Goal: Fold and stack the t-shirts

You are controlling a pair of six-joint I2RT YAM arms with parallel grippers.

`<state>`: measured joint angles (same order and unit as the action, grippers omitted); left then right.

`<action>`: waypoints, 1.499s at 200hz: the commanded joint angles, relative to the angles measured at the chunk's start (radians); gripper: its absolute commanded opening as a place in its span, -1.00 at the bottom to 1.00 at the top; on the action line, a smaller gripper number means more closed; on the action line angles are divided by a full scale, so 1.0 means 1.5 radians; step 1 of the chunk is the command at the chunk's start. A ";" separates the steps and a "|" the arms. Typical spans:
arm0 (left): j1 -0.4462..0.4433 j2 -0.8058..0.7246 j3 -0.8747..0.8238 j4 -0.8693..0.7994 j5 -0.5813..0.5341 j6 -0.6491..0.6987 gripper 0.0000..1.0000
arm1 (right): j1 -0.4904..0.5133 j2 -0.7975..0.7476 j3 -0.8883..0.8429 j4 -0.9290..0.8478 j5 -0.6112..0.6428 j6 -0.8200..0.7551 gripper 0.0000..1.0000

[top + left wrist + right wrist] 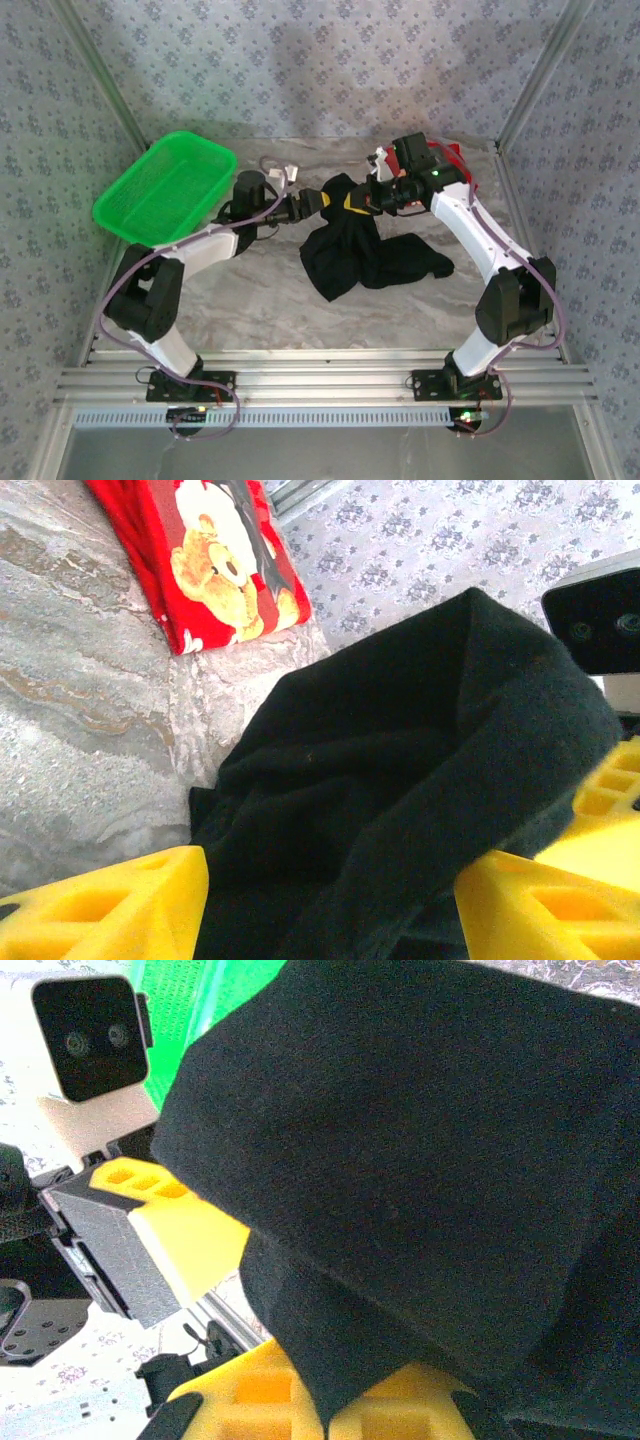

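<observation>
At centre frame above the worktop [260, 300], the right end effector is pinching the black t-shirt [365, 258] shut-fingered, the left still closing on it (red tee [215, 560] already folded, upper right), probably spreading it flat next.

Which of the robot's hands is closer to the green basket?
Left. The left hand sits just right of the green basket; the right hand is farther right, holding the black shirt as the left closes on it.

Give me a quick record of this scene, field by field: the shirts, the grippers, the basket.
black t-shirt: bunched mid-table, one end lifted between both grippers
red t-shirt: folded, teddy-bear print, flat on the table near the back wall
left gripper: still open, closing on black t-shirt
right gripper: shut on black t-shirt
green basket: back left
</observation>
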<state>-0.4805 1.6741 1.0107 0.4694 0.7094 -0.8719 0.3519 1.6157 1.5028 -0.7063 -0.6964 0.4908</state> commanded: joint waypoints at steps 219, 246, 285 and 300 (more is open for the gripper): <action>-0.002 0.206 1.288 -0.825 -0.102 0.181 -1.00 | -0.173 -0.204 -0.024 0.039 0.066 -0.023 0.99; -0.003 0.219 1.294 -0.815 -0.093 0.162 -1.00 | -0.191 -0.219 -0.084 -0.001 0.090 -0.039 1.00; -0.001 0.202 1.269 -0.830 -0.105 0.191 -1.00 | -0.161 -0.201 -0.246 0.067 0.040 0.002 0.96; 0.007 0.199 1.264 -0.845 -0.110 0.200 -1.00 | -0.127 -0.175 -0.281 0.112 0.046 0.013 0.94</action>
<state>-0.4843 2.0068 2.8983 -0.8028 0.5514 -0.6041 0.0975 1.3064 1.1614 -0.6106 -0.5987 0.4763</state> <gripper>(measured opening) 0.044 0.976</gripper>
